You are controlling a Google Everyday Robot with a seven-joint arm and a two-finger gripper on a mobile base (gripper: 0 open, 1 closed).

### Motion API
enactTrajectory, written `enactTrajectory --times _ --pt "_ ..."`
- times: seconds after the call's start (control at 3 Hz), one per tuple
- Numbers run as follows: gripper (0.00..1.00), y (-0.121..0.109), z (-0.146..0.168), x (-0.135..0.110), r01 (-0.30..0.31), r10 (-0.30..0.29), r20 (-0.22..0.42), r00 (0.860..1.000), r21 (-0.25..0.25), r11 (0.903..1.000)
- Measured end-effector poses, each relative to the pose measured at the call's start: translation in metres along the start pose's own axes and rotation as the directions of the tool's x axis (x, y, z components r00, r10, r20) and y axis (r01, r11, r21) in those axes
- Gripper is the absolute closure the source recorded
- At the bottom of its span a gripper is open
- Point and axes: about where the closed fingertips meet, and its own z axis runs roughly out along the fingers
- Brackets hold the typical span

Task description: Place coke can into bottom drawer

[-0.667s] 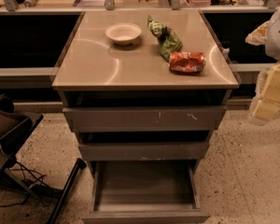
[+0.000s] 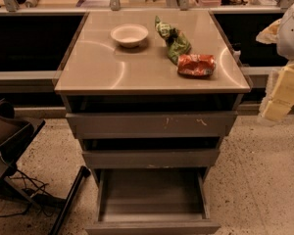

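The coke can (image 2: 196, 65) lies on its side on the cabinet top (image 2: 137, 67), near the right front corner. It is red-orange with white markings. The bottom drawer (image 2: 152, 196) is pulled out and open below the two shallower drawers, and nothing shows inside it. My gripper (image 2: 280, 96), pale yellow and white, hangs at the right edge of the camera view. It is off the cabinet's right side, apart from the can and higher than the top.
A pale round bowl (image 2: 129, 35) and a green snack bag (image 2: 174, 38) sit on the top behind the can. A dark chair base with cables (image 2: 10, 146) stands on the floor at left. Dark counters flank the cabinet.
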Motion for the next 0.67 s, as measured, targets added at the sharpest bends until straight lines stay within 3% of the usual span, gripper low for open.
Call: enactTrajectory --times 0.67 --pt "0.0 -0.064 0.046 -0.025 0.022 -0.022 0.038 0.999 -0.017 0.9996"
